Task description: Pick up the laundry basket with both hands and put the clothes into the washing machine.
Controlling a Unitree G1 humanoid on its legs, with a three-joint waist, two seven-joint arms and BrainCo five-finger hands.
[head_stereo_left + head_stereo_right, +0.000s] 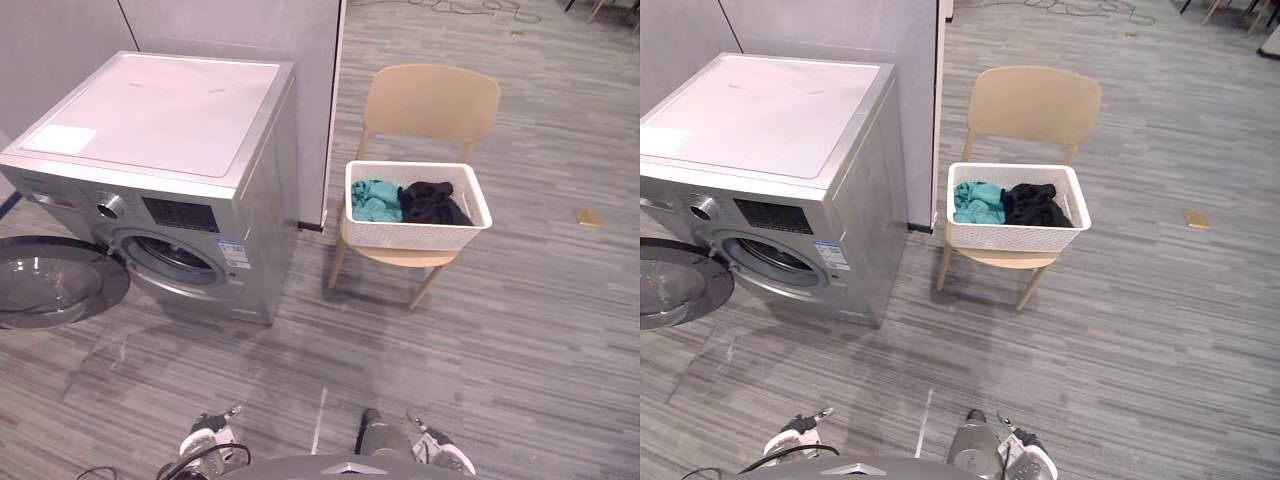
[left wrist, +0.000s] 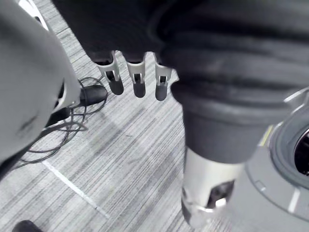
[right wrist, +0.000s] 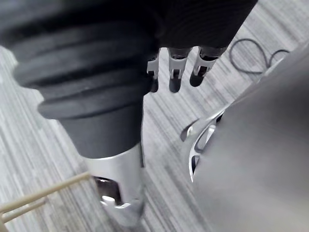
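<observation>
The basket (image 1: 417, 232) of clothes (image 1: 378, 200) fills the chair (image 1: 430, 100) seat, near the washer (image 1: 160, 120), whose open door (image 1: 50, 280) juts over the floor. Left hand (image 2: 138, 78) and right hand (image 3: 175, 72) hang loose-fingered, empty.

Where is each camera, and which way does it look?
Left eye view: on the head, looking down at the washing machine, its open door, and the laundry basket of clothes on a chair.
Right eye view: beside it, facing the same way; shares those things.
Left wrist view: on the left wrist, along the open left hand to the floor.
Right wrist view: on the right wrist, along the open right hand to the floor.
</observation>
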